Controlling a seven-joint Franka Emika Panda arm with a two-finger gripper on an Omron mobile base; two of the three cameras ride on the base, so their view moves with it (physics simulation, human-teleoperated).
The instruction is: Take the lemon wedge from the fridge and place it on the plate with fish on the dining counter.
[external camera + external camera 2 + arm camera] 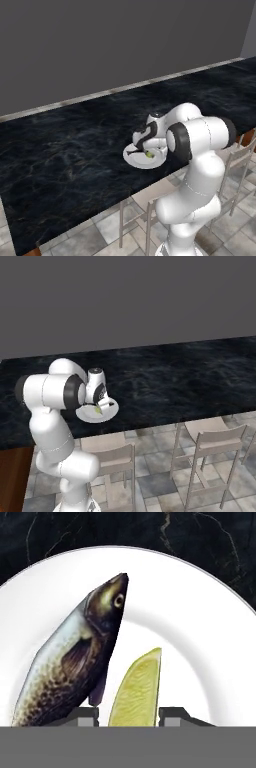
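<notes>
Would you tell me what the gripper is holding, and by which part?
The lemon wedge sits between the gripper's fingertips at its lower end; whether it is gripped cannot be told.

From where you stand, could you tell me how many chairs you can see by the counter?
3: one right beside the arm, one further right, another at the left base view's right edge. More may be hidden.

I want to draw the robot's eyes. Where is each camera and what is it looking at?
Left base view: behind the arm, to its left, looking down over the counter; the white arm rises at lower right.
Right base view: behind, to its right, same counter and chairs; the arm rises at lower left.
Hand view: on the hand, looking down the end effector at the fish and lemon; finger tips show.
All share the plate.
</notes>
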